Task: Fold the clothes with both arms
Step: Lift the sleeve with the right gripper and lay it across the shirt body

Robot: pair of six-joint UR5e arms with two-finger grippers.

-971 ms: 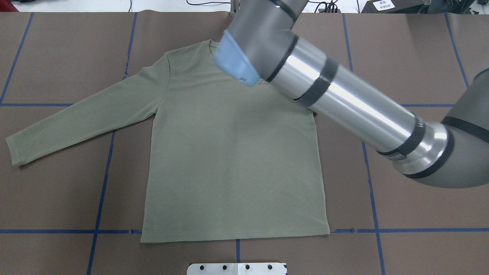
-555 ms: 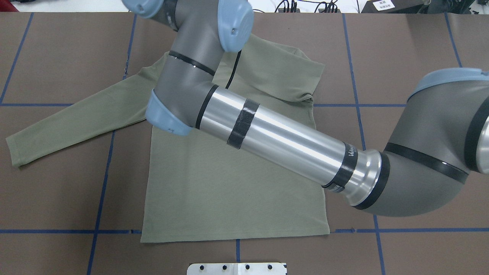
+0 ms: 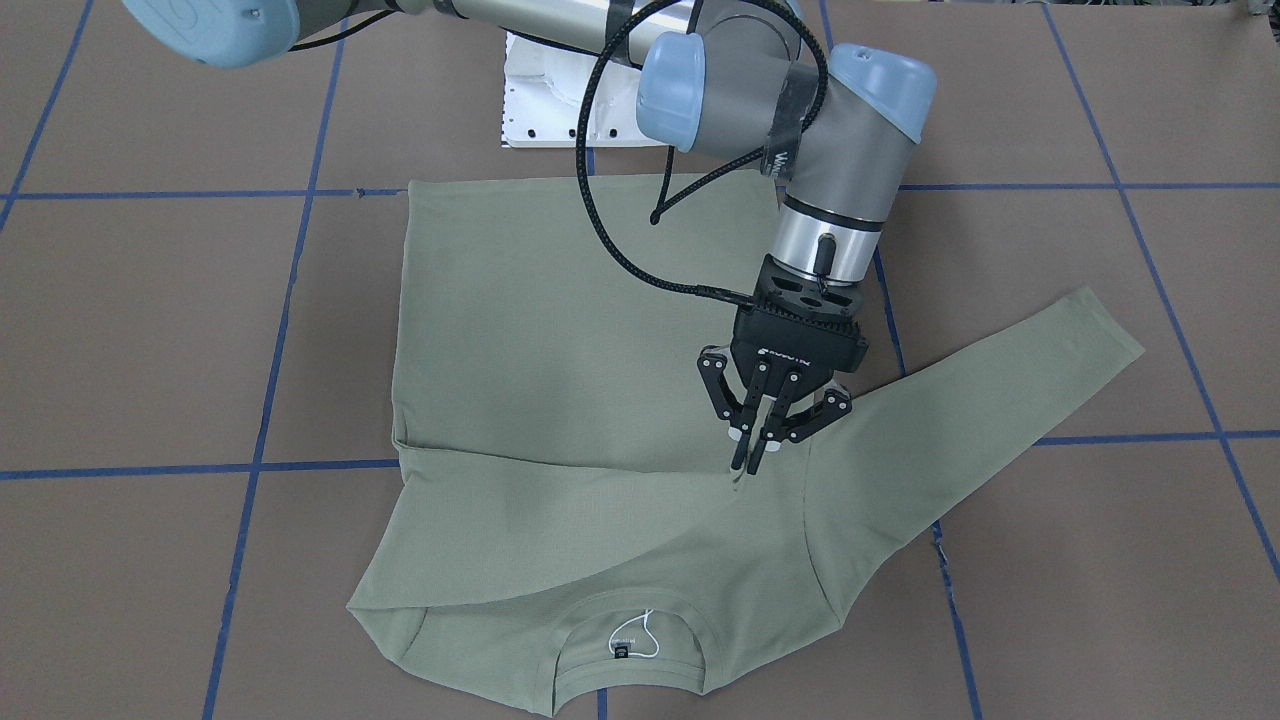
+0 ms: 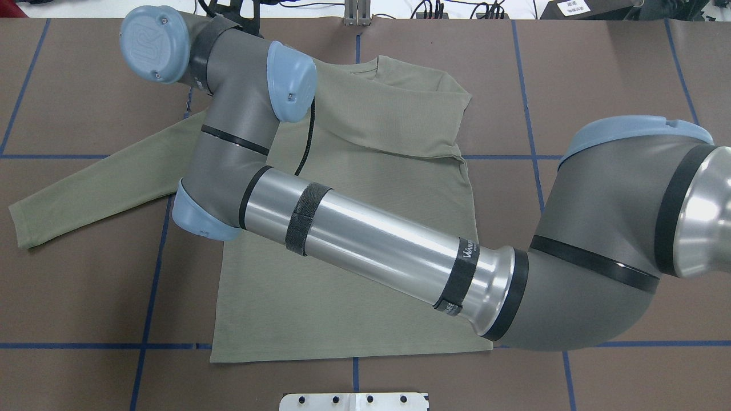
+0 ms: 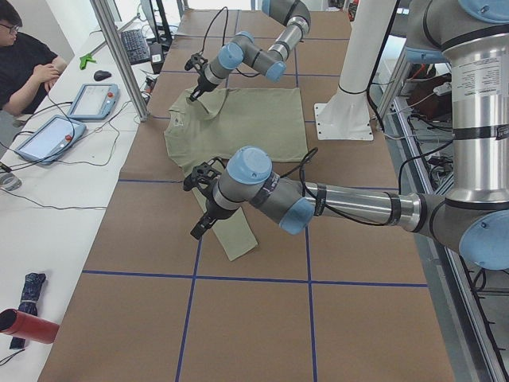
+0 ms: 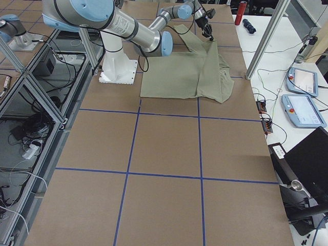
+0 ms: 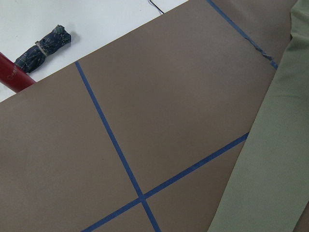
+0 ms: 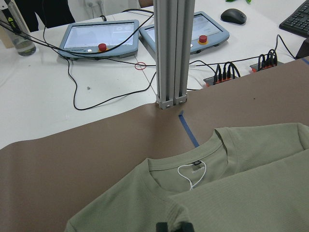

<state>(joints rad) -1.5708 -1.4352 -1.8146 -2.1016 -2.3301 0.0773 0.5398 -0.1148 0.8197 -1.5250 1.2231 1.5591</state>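
The sage-green shirt (image 3: 560, 330) lies flat on the brown table, collar (image 3: 630, 610) with black label and white string (image 8: 193, 174) at the far edge. Its right sleeve is folded across the chest. My right gripper (image 3: 750, 455) is shut on that sleeve's end, well above the shirt near the left armpit; the pinched tips show in the right wrist view (image 8: 174, 226). The right arm (image 4: 365, 240) crosses the whole shirt (image 4: 342, 319). The left sleeve (image 4: 85, 194) lies stretched out. My left gripper (image 5: 199, 229) hovers over that sleeve; it is open.
The white pedestal base (image 3: 540, 100) stands at the near table edge. An aluminium post (image 8: 169, 48) and two teach pendants (image 8: 101, 36) stand beyond the collar. A red bottle (image 7: 14, 77) lies off the mat. A person (image 5: 24, 56) sits at the side desk.
My right arm has swung leftward across the shirt, drawing the right sleeve over the chest. The shirt's body and left sleeve have stayed in place.
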